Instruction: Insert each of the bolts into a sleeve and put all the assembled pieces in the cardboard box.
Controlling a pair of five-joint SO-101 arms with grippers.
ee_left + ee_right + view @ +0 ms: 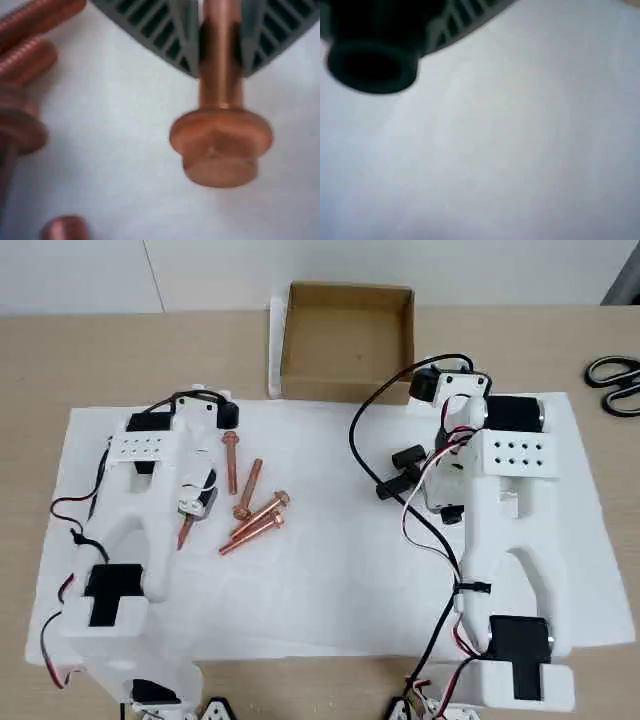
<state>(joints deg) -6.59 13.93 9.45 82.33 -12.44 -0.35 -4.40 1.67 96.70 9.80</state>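
White sheet [340,590] covers the mid tabletop. Cardboard box [345,340] sits empty at the tabletop's far edge, centre. Left tool [196,502] is clamped on a bolt [220,145] near the sheet's left edge. Right tool [446,498] looks closed on a black sleeve [372,70], right half. Four loose bolts [247,490] lie left of sheet centre, spare sleeves [408,456] right of it. Step: first mating, I'd say. Next: line up bolt axis with sleeve bore, then push in.
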